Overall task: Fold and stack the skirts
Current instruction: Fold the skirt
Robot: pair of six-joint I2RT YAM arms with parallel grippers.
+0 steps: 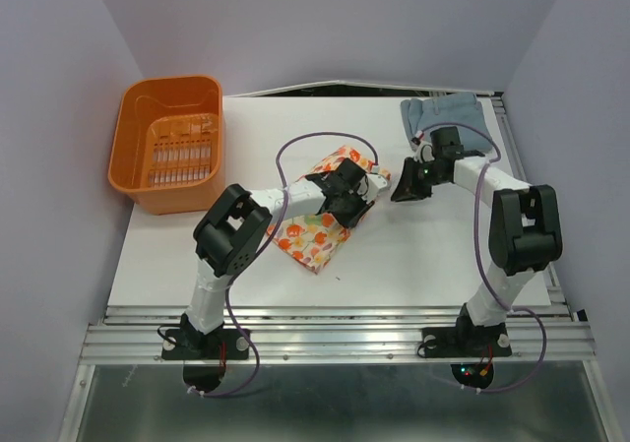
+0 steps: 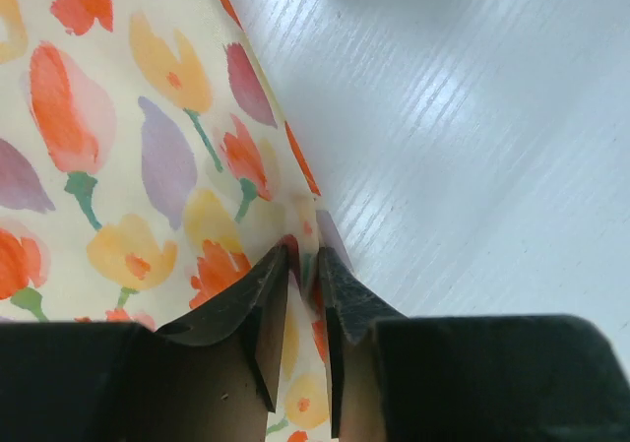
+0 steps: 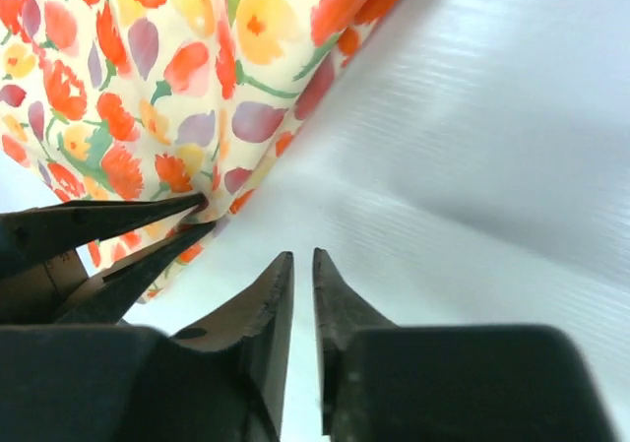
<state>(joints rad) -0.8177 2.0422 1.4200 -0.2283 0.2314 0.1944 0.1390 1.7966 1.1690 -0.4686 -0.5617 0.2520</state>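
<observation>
On the white surface (image 1: 413, 255), top view: a floral skirt (image 1: 317, 227) lies near the middle, partly folded, with its long side running from near left to far right.
Second garment: a blue skirt (image 1: 448, 117) lies folded at the far right corner, well apart from the floral skirt.
Basket: an orange basket (image 1: 167, 142) stands at the far left, apart from both skirts.
Left arm (image 1: 236, 230): it reaches over the floral skirt, and the left gripper (image 1: 359, 201) sits at the right edge of the cloth.
Right arm (image 1: 517, 225): it bends inward to the left, and the right gripper (image 1: 404, 191) is just beside the far right corner of the floral skirt, near the left gripper.
Left wrist view, left gripper: both fingers are slightly apart around a raised fold at the edge of the floral skirt, and a thin strip of cloth stands between the tips.
Left wrist view, cloth: the flower print fills the left part, and the bare surface fills the right part.
Right wrist view, right gripper: the fingers are almost together with only a thin slit, and nothing is in it. The tips are over the bare surface beside the skirt's edge, and I cannot tell if they touch it.
Right wrist view, left gripper: it comes in from the left, and its tips are slightly open at the skirt's edge.
Right wrist view, cloth: the floral skirt fills the upper left.
</observation>
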